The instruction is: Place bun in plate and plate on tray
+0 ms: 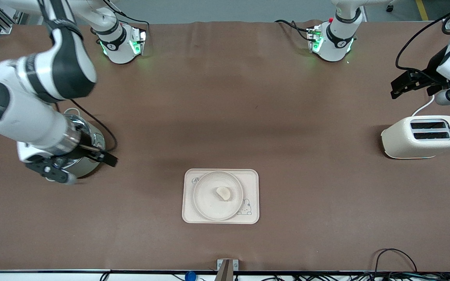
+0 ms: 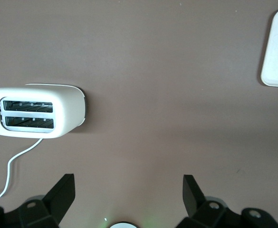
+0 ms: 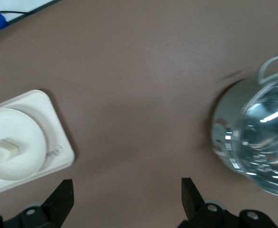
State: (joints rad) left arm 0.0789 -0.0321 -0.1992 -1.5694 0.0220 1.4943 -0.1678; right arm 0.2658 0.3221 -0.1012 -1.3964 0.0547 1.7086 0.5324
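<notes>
The pale bun point(image 1: 224, 193) lies in the round cream plate point(image 1: 209, 207). The plate sits on the cream tray point(image 1: 250, 183) with the bunny drawing, in the middle of the table near the front camera. My right gripper point(image 1: 106, 156) is open and empty, in the air over the metal pot, well away from the tray toward the right arm's end. Its wrist view shows the bun point(image 3: 5, 147), plate point(image 3: 29, 128) and tray point(image 3: 53, 123) past my open right gripper point(image 3: 127, 192). My left gripper point(image 1: 399, 85) is open and empty, up over the table beside the toaster. The left wrist view shows my open left gripper point(image 2: 128, 190) and a corner of the tray point(image 2: 276, 57).
A shiny metal pot point(image 1: 88, 136) with a lid stands at the right arm's end, also in the right wrist view point(image 3: 257, 142). A cream two-slot toaster point(image 1: 422, 136) with a white cord stands at the left arm's end, also in the left wrist view point(image 2: 34, 111). Brown cloth covers the table.
</notes>
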